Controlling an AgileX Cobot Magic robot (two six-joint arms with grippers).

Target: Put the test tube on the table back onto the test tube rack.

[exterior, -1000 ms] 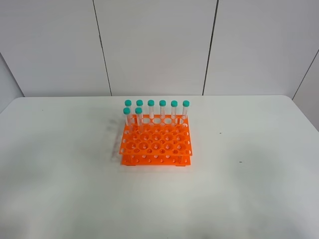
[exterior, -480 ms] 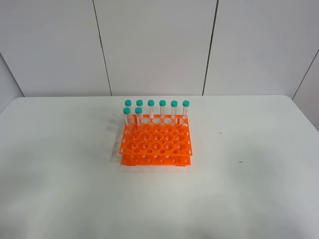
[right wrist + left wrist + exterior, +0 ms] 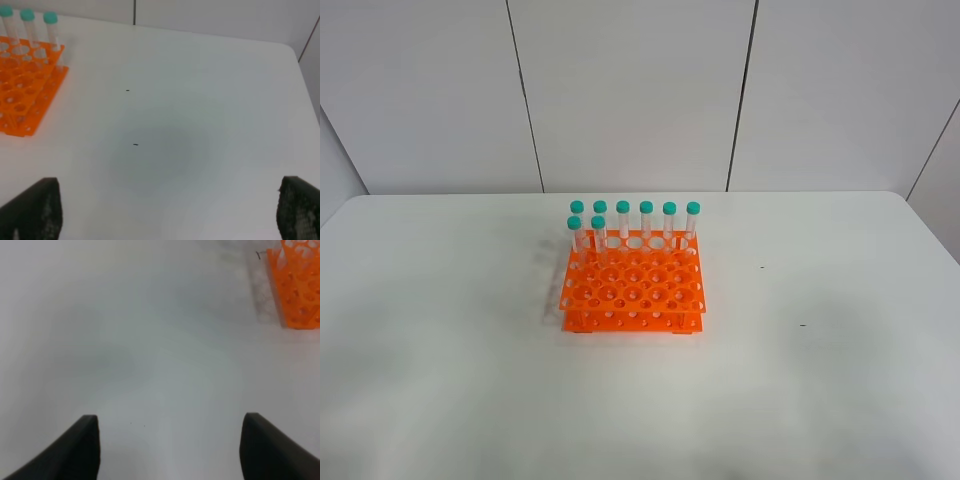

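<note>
The orange test tube rack [image 3: 633, 285] stands in the middle of the white table [image 3: 820, 380]. Several teal-capped test tubes [image 3: 634, 222] stand upright in its two back rows. No test tube lies on the table in any view. The rack's corner shows in the left wrist view [image 3: 298, 287], and its end with three tubes [image 3: 28, 26] shows in the right wrist view [image 3: 24, 95]. My left gripper [image 3: 170, 445] is open and empty over bare table. My right gripper [image 3: 170, 210] is open and empty, off to the rack's right side. Neither gripper shows in the exterior high view.
A white panelled wall [image 3: 630, 90] rises behind the table's far edge. Two small dark specks [image 3: 762, 267] mark the tabletop right of the rack. The table's rounded far right corner [image 3: 287, 47] shows in the right wrist view.
</note>
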